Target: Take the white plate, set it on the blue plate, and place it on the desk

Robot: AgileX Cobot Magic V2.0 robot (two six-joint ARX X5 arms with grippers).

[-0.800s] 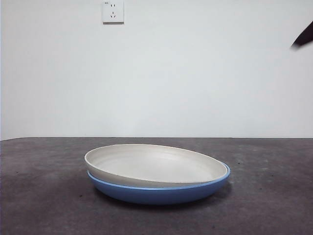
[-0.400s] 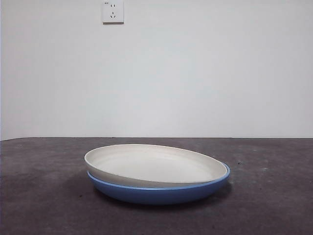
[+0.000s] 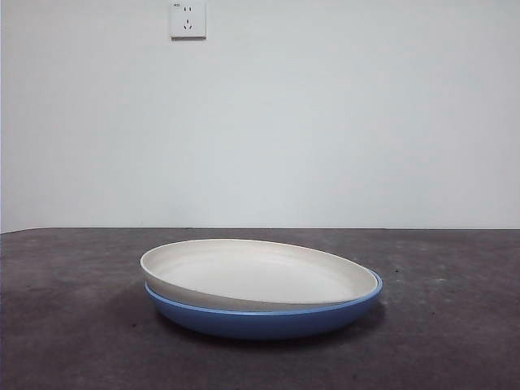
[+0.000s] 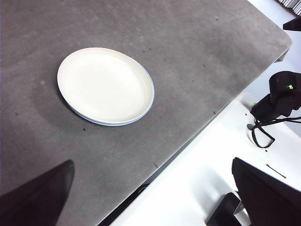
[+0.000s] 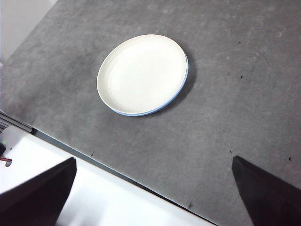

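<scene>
Pincers come first: the left pincer (image 4: 150,197) hangs high over the desk's (image 4: 197,61) near edge with its two black jaws spread wide and nothing between them. The right pincer (image 5: 153,193) hangs likewise, high above the desk, jaws spread and bare. Both are well apart from the plates.

Beyond them, the white plate (image 3: 258,275) sits nested in the blue plate (image 3: 268,319), slightly tilted, its left rim raised higher so that more blue shows on the right. In the wrist views only a thin blue crescent (image 4: 113,123) peeks past the cream rim.

Bare dark grey desk surrounds the stack on all sides. Off the desk's edge stands a black device with a green light (image 4: 284,92) and a looped cable. A wall socket (image 3: 188,19) sits high on the white wall behind.
</scene>
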